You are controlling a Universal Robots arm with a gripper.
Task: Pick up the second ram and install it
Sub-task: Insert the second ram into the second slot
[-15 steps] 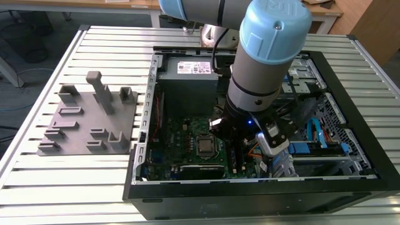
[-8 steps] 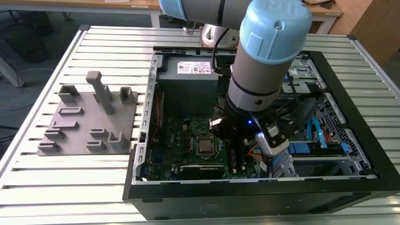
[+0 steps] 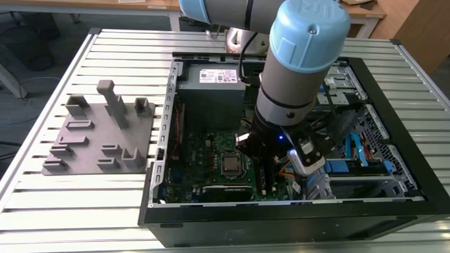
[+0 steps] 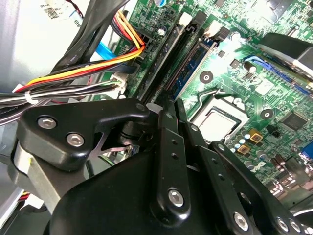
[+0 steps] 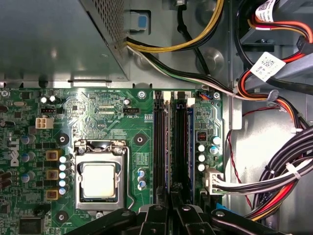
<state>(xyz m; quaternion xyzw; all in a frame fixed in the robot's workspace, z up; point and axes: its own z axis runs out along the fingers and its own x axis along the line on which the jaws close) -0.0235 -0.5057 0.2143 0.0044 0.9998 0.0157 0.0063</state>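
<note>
The second ram [image 4: 195, 63], a thin blue-green stick with black chips, stands on edge in one of the long black slot rails [image 5: 180, 142] beside the silver socket [image 5: 99, 180]. My gripper [image 4: 172, 104] is low inside the open computer case [image 3: 393, 211]. Its two black fingers [image 4: 166, 147] are shut together right at the near end of that stick. Whether they press on it cannot be told. In the first wrist view the gripper [image 5: 171, 200] sits over the slot rails' near end. In the exterior view the gripper [image 3: 262, 168] hangs just at the exterior view's right of the socket [image 3: 231, 164].
Bundled black, red and yellow cables [image 5: 274, 186] run close by the slots. The grey power supply [image 3: 214, 79] fills the case's far end. Drive bays with blue cables [image 3: 355, 153] lie at the exterior view's right. A grey holder fixture [image 3: 98, 132] rests on the slatted table [image 3: 42, 211].
</note>
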